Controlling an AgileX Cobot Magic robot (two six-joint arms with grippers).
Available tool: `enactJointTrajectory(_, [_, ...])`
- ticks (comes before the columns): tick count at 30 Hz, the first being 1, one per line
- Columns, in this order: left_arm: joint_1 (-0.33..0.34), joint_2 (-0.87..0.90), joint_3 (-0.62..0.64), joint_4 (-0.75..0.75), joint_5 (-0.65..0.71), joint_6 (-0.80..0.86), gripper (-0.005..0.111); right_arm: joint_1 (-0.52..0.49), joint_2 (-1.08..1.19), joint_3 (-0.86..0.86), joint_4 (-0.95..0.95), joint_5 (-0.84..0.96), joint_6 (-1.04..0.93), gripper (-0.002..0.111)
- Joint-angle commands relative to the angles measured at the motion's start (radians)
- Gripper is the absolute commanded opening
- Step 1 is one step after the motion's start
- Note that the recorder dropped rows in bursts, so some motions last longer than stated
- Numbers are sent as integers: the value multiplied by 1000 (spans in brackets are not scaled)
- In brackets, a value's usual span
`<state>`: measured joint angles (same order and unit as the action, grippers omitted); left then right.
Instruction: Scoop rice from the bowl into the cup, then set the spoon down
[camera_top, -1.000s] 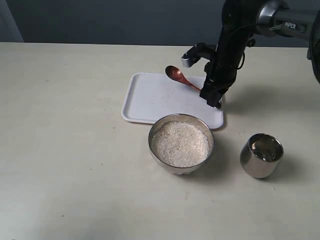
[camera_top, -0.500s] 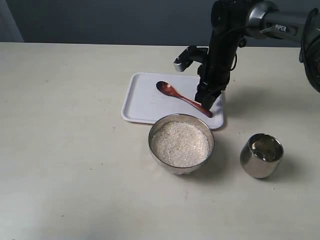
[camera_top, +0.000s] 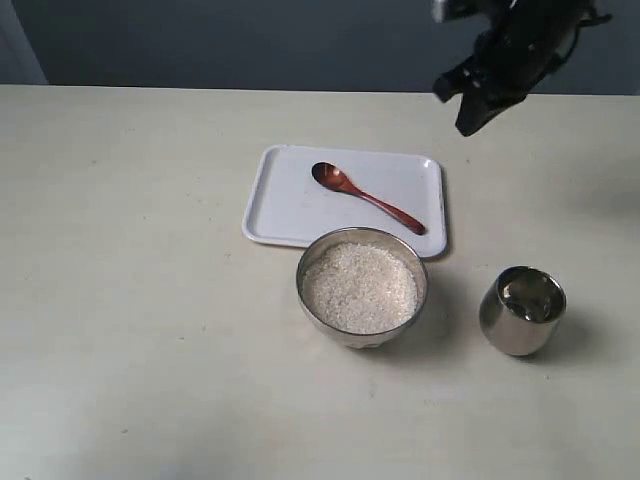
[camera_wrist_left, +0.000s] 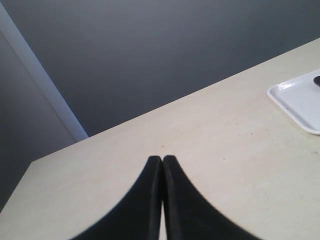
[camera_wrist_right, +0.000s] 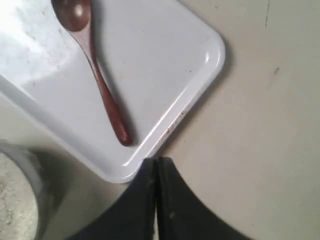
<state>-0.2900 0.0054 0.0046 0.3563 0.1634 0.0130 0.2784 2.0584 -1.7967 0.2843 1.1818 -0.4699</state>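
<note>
Bowl: holds rice, mid-table; cup toward right edge.
Spoon: flat on white tray behind bowl.
Right gripper: jaws clenched, empty, raised beyond tray.
Left gripper: clenched, empty; seen only in its wrist view.
Table: cream; dark grey wall beyond far edge.

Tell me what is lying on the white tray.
Only the spoon lies flat on the tray. The bowl covers a short stretch of the tray's near edge, so that strip cannot be checked.
</note>
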Motion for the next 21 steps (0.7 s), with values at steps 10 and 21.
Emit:
enactJointTrajectory(10, [-1,-5,-5,0,-5,-5,0,-59,-848,957,230,-893,-26,0])
enactJointTrajectory(21, [-1,-5,-5,0,-5,-5,0,-59,-1158,1213,219,-874,-26,0])
